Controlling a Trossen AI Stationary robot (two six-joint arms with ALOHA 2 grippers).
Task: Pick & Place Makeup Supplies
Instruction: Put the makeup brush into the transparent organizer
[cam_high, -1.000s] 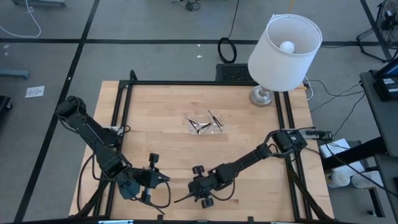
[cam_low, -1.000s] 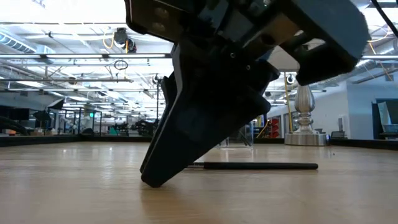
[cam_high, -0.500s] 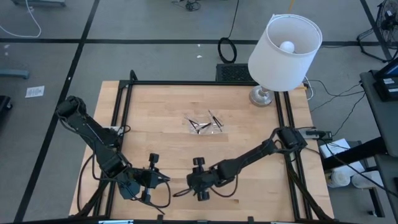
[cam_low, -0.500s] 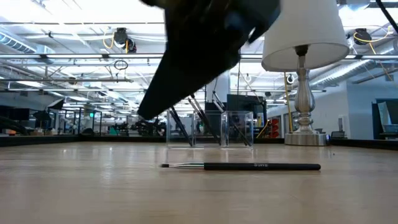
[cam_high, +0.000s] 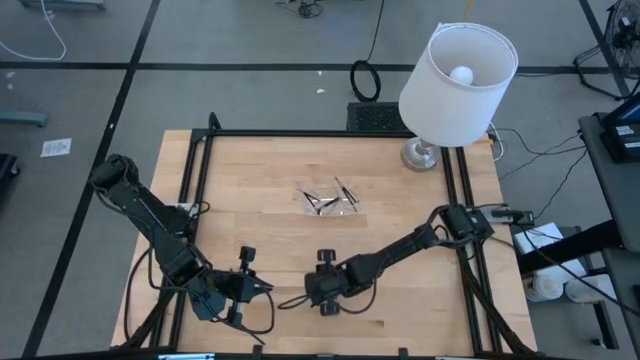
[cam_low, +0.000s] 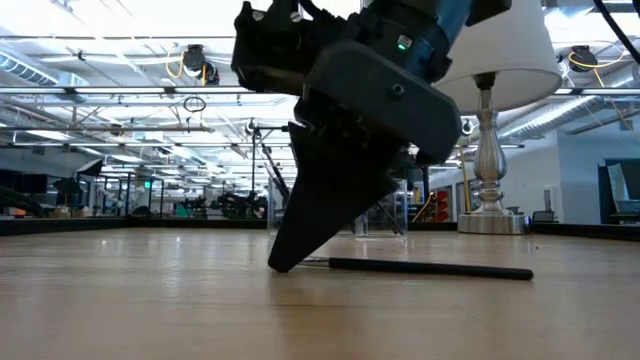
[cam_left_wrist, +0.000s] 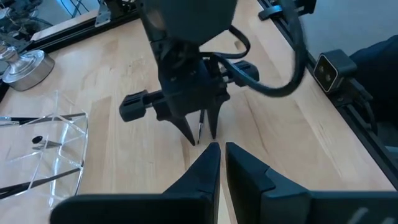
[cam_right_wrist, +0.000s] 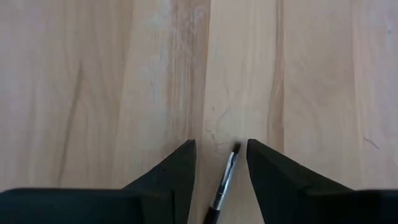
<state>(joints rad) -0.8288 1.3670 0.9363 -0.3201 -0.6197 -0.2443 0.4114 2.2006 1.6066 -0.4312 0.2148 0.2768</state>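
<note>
One makeup stick (cam_high: 292, 300), thin and dark with a bristle tip, lies flat on the wood near the table's near edge. It also shows in the low view as the makeup stick (cam_low: 430, 268). My right gripper (cam_high: 308, 295) points down over its tip end, open. In the right wrist view its fingers (cam_right_wrist: 180, 168) stand on either side of the stick (cam_right_wrist: 225, 180) without touching it. A few more sticks lie in the clear tray (cam_high: 330, 198) at mid-table. My left gripper (cam_high: 266, 290) waits shut just left of the right one, near the table's near edge.
A white-shaded lamp (cam_high: 455, 80) stands on its metal foot at the far right corner. The clear tray (cam_left_wrist: 56, 143) sits farther in from both grippers. Black frame rails (cam_high: 200, 190) run along the table's edges. Bare wood lies between the grippers and the tray.
My right gripper rose off the table, shifted a little toward the far edge, then came down again with its fingers either side of the stick's tip end.
</note>
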